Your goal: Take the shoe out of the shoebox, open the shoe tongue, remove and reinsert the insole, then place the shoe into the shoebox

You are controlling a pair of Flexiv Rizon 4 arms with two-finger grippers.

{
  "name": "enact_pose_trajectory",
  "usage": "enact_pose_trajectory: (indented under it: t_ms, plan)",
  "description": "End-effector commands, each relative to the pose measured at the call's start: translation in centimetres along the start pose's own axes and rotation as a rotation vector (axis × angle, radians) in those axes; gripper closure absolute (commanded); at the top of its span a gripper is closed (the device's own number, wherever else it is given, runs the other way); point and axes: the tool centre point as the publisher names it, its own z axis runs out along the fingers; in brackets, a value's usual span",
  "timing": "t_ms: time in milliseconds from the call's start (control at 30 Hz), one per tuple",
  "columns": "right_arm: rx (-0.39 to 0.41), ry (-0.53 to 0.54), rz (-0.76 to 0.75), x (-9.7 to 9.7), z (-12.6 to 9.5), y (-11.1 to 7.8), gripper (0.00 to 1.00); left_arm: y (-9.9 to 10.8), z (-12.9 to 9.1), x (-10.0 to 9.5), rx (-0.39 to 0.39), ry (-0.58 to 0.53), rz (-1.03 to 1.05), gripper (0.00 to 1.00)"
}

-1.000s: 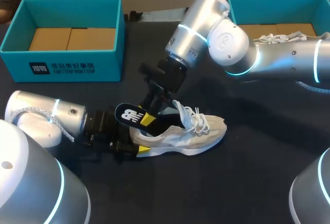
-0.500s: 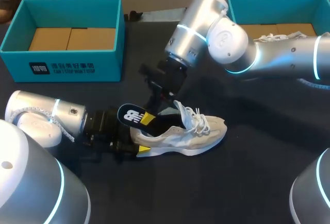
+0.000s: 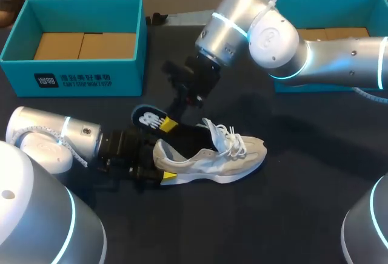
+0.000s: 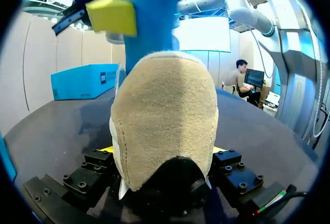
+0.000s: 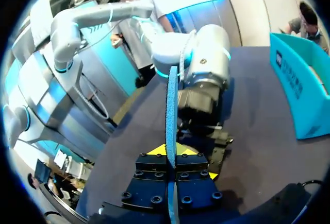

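Note:
A cream and white shoe (image 3: 224, 158) lies on its sole mid-table, toe to the right. My left gripper (image 3: 159, 170) is shut on its heel; in the left wrist view the suede heel (image 4: 165, 126) fills the space between the fingers. My right gripper (image 3: 170, 124) is shut on the insole (image 3: 145, 118), dark on top with a white logo, held tilted above the heel. In the right wrist view the insole (image 5: 171, 105) stands edge-on between the shut gripper (image 5: 171, 151). Its blue underside (image 4: 149, 23) shows above the heel in the left wrist view. Its front end slopes down toward the shoe's opening.
A teal shoebox (image 3: 73, 76) with a cardboard floor stands at the back left. A second teal box (image 3: 315, 3) stands at the back right, partly hidden by my right arm. Dark table surface lies free in front of and to the right of the shoe.
My right gripper has shut on the insole and drawn it up and to the left, out over the heel. The left gripper and the shoe have stayed in place.

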Motion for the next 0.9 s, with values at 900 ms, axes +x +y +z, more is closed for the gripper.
enact_pose_trajectory:
  t_ms: [900]
  plan:
    - [-0.292, -0.531, -0.132, -1.0, -6.3, 8.3, 1.00, 0.0, 0.1, 0.0, -0.002, -0.001, 0.000, 1.00]
